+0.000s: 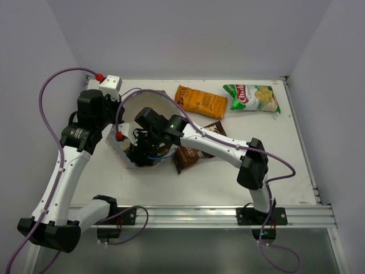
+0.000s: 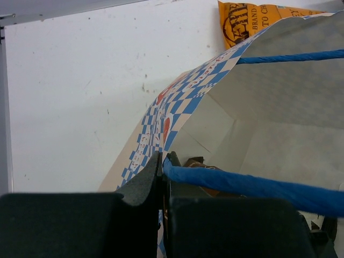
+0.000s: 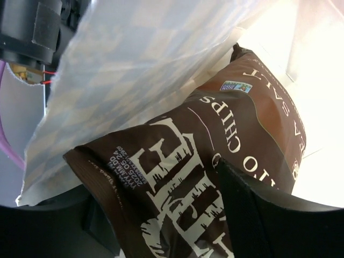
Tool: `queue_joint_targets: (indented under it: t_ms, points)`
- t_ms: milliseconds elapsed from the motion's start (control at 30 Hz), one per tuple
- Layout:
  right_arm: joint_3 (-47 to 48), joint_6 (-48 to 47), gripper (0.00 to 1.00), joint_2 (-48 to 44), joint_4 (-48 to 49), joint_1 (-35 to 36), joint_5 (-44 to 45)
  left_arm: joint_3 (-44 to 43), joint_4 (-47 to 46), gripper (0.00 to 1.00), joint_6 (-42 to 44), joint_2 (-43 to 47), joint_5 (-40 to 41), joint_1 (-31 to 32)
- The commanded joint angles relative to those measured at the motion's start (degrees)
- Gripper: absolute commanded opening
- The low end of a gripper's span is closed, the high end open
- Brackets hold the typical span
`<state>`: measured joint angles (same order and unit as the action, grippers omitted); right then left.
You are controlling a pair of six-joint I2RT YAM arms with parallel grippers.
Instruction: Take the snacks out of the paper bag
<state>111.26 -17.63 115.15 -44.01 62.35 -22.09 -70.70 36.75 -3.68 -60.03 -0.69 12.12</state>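
The paper bag [image 1: 136, 107] stands upright left of centre, its mouth facing up. My left gripper [image 1: 116, 136] is shut on the bag's checked rim [image 2: 177, 102], right beside a blue string handle [image 2: 252, 185]. My right gripper [image 1: 144, 152] reaches inside the bag [image 3: 134, 64]. Its jaws stand open around a dark brown packet [image 3: 215, 134] with white lettering, one finger [image 3: 252, 209] lying over the packet's face. Three snacks lie outside: an orange packet [image 1: 199, 101], a green-and-white chip bag [image 1: 251, 97] and another brown packet [image 1: 191, 155].
The white table [image 1: 285, 165] has a raised rail along its near edge [image 1: 228, 212] and grey walls on three sides. Purple cables [image 1: 54, 91] loop off both arms. The right forearm [image 1: 211, 142] crosses above the brown packet on the table.
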Motion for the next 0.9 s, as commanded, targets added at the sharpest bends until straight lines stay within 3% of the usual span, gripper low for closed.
queue_joint_targets:
  t_ms: [0,67,200,867]
  points:
    - [3.0,1.0,0.65,0.4,2.5,0.1,2.1,-0.1,-2.8,0.0,-1.0,0.5,-2.2,-0.1]
    - [2.6,0.8,0.6,0.3,2.7,0.1,3.6,0.0,-2.8,0.0,-0.8,0.7,-2.1,-0.1]
    - [-0.4,-1.8,0.6,-1.2,2.3,0.0,6.0,0.2,-2.7,0.0,-0.2,1.7,-1.5,-0.1]
    - [-1.8,-8.4,0.72,-4.5,2.3,-1.0,6.9,1.1,-1.9,0.0,0.2,3.0,-3.4,-0.1]
